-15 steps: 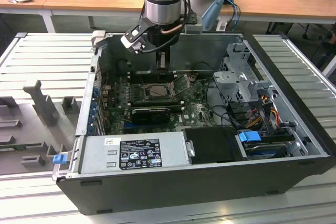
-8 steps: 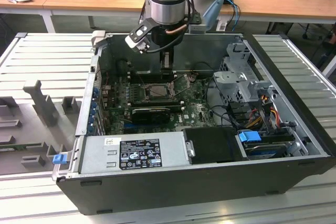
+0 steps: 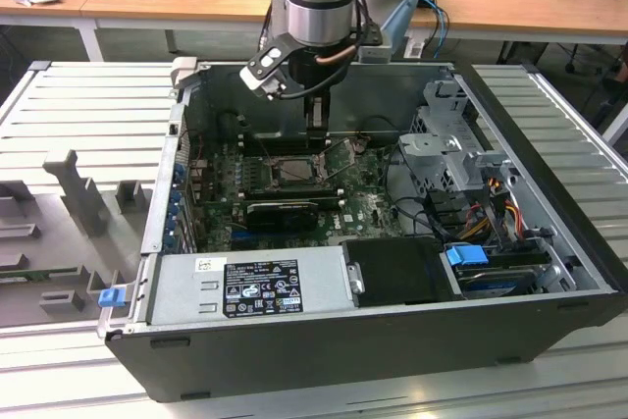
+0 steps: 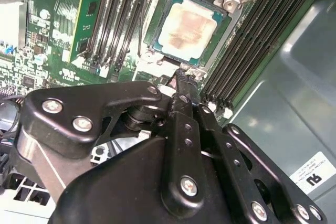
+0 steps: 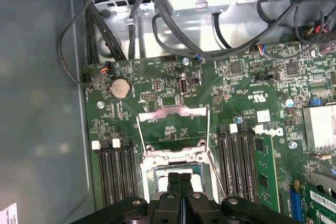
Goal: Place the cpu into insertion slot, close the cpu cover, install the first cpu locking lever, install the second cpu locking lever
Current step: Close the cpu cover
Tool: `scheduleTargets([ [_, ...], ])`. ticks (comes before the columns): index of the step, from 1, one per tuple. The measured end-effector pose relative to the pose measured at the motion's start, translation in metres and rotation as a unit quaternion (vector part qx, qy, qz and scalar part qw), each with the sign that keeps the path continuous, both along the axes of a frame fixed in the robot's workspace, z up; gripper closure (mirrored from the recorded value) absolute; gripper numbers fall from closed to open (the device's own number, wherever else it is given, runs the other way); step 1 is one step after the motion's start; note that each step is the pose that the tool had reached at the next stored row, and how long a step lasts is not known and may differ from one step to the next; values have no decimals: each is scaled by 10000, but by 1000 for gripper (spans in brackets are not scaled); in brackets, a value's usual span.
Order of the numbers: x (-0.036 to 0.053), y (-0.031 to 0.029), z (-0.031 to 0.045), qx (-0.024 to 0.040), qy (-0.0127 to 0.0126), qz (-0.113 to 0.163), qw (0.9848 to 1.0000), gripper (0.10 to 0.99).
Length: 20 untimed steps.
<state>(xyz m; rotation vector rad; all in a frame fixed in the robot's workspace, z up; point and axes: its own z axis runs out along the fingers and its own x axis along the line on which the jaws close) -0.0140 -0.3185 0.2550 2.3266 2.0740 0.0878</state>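
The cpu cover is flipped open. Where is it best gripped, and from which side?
Probably the free bar of the cpu cover, opposite its hinge: the thin frame leans back open, so that edge seems clear of the board. Come from above, with the tool straddling the thin bar.

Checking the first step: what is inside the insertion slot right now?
The cpu lies flat inside the insertion slot, seen in the second wrist view. The cpu cover is swung open, off it. The shut gripper covers the slot's near edge; the chip hides whatever lies beneath.
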Motion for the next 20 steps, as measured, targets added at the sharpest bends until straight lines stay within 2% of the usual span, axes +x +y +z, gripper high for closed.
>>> scheduleTargets([
  [10,103,0,0,0,0,6,10000,980],
  [16,133,0,-2,1,0,7,10000,980],
  [18,134,0,21,3,0,14,10000,980],
  [19,147,0,21,3,7,39,10000,980],
  [20,182,0,22,2,39,91,10000,980],
])
